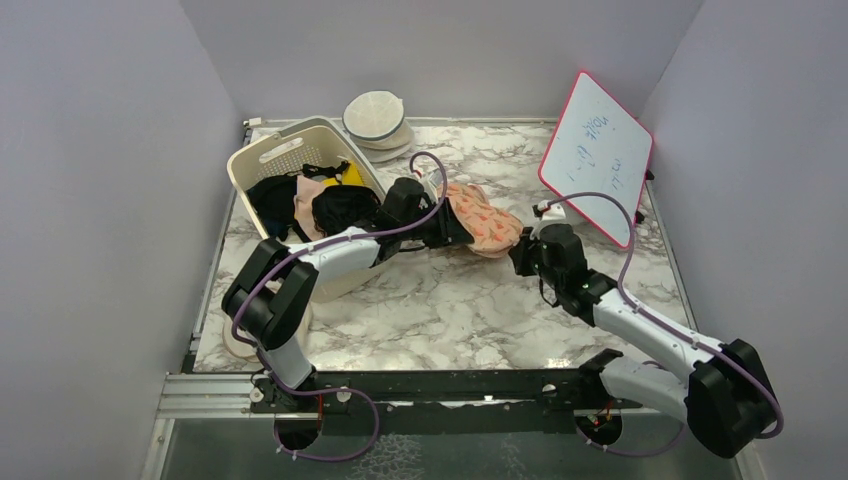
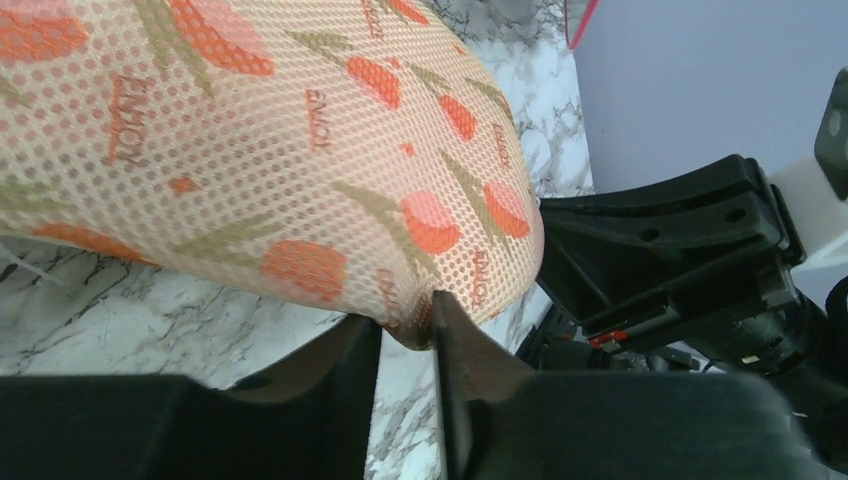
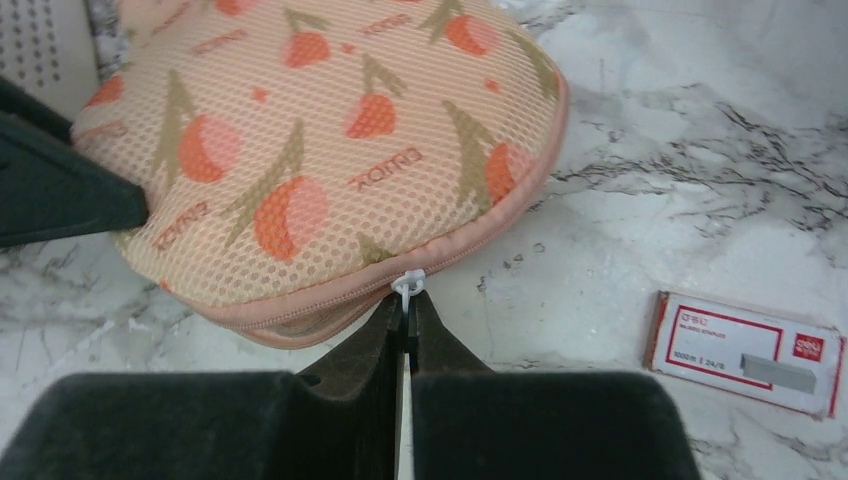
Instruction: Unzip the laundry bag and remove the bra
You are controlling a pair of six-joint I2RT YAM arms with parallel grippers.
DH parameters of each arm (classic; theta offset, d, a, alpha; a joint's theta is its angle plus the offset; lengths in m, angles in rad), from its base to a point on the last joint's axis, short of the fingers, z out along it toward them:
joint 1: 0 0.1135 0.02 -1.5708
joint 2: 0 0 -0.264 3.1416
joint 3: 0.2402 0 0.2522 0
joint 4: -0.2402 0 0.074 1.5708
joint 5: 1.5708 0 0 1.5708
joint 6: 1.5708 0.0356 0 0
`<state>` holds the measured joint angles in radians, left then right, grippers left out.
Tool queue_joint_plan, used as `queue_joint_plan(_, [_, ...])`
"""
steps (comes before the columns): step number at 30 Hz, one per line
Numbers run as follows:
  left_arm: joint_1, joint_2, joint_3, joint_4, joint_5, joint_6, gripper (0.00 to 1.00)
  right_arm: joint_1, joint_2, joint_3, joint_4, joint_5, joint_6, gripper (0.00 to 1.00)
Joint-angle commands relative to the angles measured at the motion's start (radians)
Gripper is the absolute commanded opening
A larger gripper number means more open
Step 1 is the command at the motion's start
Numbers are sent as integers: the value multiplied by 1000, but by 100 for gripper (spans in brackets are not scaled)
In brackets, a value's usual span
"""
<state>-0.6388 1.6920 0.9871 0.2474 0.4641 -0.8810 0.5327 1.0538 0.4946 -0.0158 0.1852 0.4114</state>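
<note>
Pinching on the right: right gripper point(image 3: 405, 305), fingers pressed together on the small white zip pull point(image 3: 407, 285) of the peach-orange two-lobed mesh zip case point(image 3: 300, 150).
Left claw: left gripper point(image 2: 410, 325) nips the case's mesh rim at one lobe's tip.
Case position: held up above the white-grey marble table point(image 1: 450, 300), between both claws, just beside the cream slotted plastic basket point(image 1: 262, 155).
Zip: looks shut along the near seam, though partly hidden.

The marbled counter point(image 1: 440, 300) has a cream slotted basket point(image 1: 262, 160) at far left, stacked cream round cases point(image 1: 375, 115) by the back wall, the peach laundry bag point(image 1: 485, 222) held up above its middle, a tilted whiteboard point(image 1: 597, 155) at right, and a small red-and-white box point(image 3: 750, 350) near the bag.
</note>
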Motion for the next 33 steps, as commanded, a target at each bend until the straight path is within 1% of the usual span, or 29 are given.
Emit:
queue_joint_plan(1, [5,-57,23,-24,-4,84,28,-5,-36,10,14,-193,-107,1])
queue_joint_plan(3, [-7,-86,20,-27,-28,114,42,-5,-47,5,14,-221,-118,1])
queue_joint_plan(5, [-22,-116,22,-47,-64,151,51,-5,-53,4,13,-229,-121,1])
queue_joint_plan(8, [-48,-162,29,-87,-138,211,59,-5,-57,4,14,-233,-118,1])
queue_joint_plan(12, [-82,-218,36,-140,-249,292,68,-5,-62,-2,25,-250,-114,1])
queue_joint_plan(13, [-93,-230,41,-155,-284,315,83,-5,-65,-4,28,-256,-114,1])
queue_joint_plan(14, [-102,-243,48,-172,-313,333,91,-5,-66,-5,31,-258,-112,1])
queue_joint_plan(15, [-110,-253,51,-185,-343,350,96,-6,-68,-6,31,-259,-111,1])
queue_joint_plan(20, [-123,-297,38,-194,-419,396,98,-5,-76,-5,33,-258,-110,1])
queue_joint_plan(23, [-134,-299,34,-138,-354,455,96,-6,-81,-3,30,-273,-117,1])
queue_joint_plan(25, [-145,-293,22,-72,-278,493,91,-5,-84,0,29,-283,-121,1])
queue_joint_plan(27, [-159,-295,-23,29,-218,526,88,-6,-86,4,28,-296,-125,1])
queue_joint_plan(29, [-179,-295,-72,120,-169,589,80,-5,-85,8,29,-308,-134,1])
queue_joint_plan(32, [-232,-283,-95,136,-173,766,70,-5,-76,26,9,-310,-149,1])
queue_joint_plan(33, [-249,-278,-101,135,-182,823,68,-5,-76,29,6,-311,-151,1])
